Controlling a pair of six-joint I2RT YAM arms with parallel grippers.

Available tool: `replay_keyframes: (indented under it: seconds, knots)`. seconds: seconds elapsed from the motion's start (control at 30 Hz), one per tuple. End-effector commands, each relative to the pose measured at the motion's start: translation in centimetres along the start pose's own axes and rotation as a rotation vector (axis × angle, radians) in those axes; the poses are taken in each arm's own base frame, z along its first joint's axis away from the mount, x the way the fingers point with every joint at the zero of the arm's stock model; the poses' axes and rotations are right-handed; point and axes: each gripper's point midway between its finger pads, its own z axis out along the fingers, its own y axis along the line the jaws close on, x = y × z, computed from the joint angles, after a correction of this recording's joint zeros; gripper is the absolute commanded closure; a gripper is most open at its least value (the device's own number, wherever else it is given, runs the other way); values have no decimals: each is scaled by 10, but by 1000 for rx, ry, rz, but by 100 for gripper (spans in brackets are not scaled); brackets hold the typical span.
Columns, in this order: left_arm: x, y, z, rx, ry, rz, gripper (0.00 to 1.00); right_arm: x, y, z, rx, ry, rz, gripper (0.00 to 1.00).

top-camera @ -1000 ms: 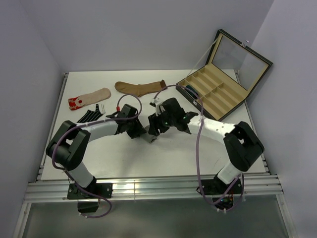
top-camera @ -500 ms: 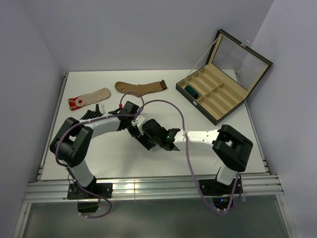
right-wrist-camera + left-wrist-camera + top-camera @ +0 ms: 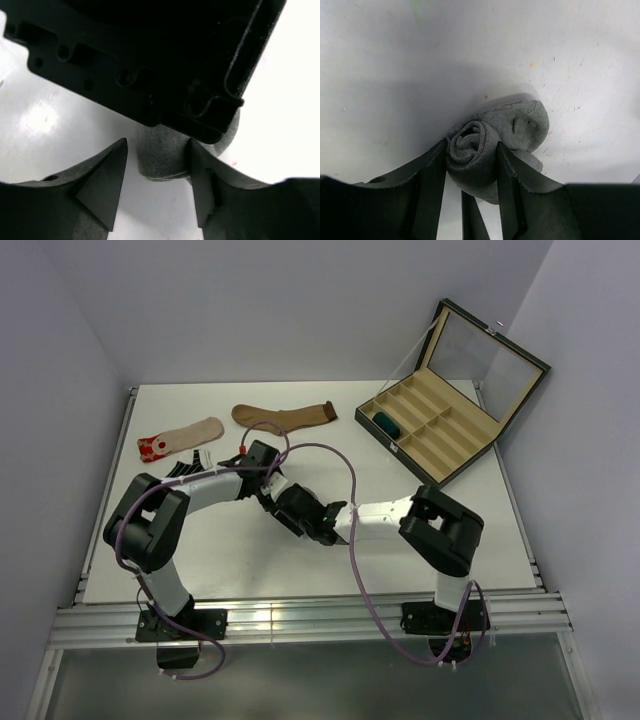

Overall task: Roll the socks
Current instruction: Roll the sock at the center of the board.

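— Where is the grey sock (image 3: 490,147)?
— Mid-table (image 3: 450,530), rolled into a tight spiral, with one rounded end loose beside it.
— And the others?
— The brown sock (image 3: 285,417) and the beige red-toed sock (image 3: 182,436) lie flat at the back. The black striped sock (image 3: 185,472) lies nearer, partly hidden. A dark teal roll (image 3: 385,423) sits in the case's (image 3: 398,450) left compartment.

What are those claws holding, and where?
The left gripper pinches the grey sock across its rolled-up coil; the right gripper only straddles it, not clamped.

White table (image 3: 250,560), brown sock (image 3: 285,417), beige sock (image 3: 185,435), open case (image 3: 455,430)
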Motion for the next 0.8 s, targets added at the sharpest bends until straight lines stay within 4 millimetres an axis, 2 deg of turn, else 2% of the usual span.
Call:
replay_keyframes:
  seconds: [0.0,0.1,0.13,0.2,0.27,0.33,0.37,0.4,0.43,0.5,0.53,0.57,0.6,0.63,0.7,0.73,0.77]
  knots:
    - [10,16,5,-59,41,82,54,49,-3,19,29,162,-58,45]
    - [9,13,5,-45,51,103,54,59,-5,25,9,191,-27,71]
    - [7,11,4,-40,48,106,53,58,-3,24,-23,191,-12,90]
    - [3,9,2,-28,35,107,51,59,-6,22,-46,201,15,100]
    - [-6,5,-5,-13,-2,99,45,54,5,16,-145,207,52,100]
    - [-14,4,-11,-3,-34,83,37,52,8,10,-223,232,108,100]
    - [-21,0,-18,9,-68,68,35,49,19,1,-324,241,130,100]
    - [-24,1,-21,8,-84,58,33,42,23,-4,-365,244,188,100]
    - [-32,-1,-30,22,-116,33,30,39,18,-6,-395,251,227,100]
    - [-34,5,-36,17,-140,-3,25,30,25,-17,-506,279,289,100]
    - [-42,6,-46,20,-186,-24,20,30,23,-19,-534,299,321,100]
    - [-45,8,-49,20,-205,-57,20,35,25,-24,-567,342,341,100]
    - [-43,18,-50,-4,-216,-77,19,21,31,-29,-640,333,369,100]
    - [-46,17,-57,10,-239,-92,19,24,31,-28,-667,358,394,100]
    - [-40,26,-57,11,-239,-121,20,14,36,-34,-751,377,438,100]
    - [-37,24,-62,32,-242,-130,20,19,38,-30,-767,405,460,100]
    - [-34,26,-62,42,-235,-144,20,13,37,-30,-789,408,481,100]
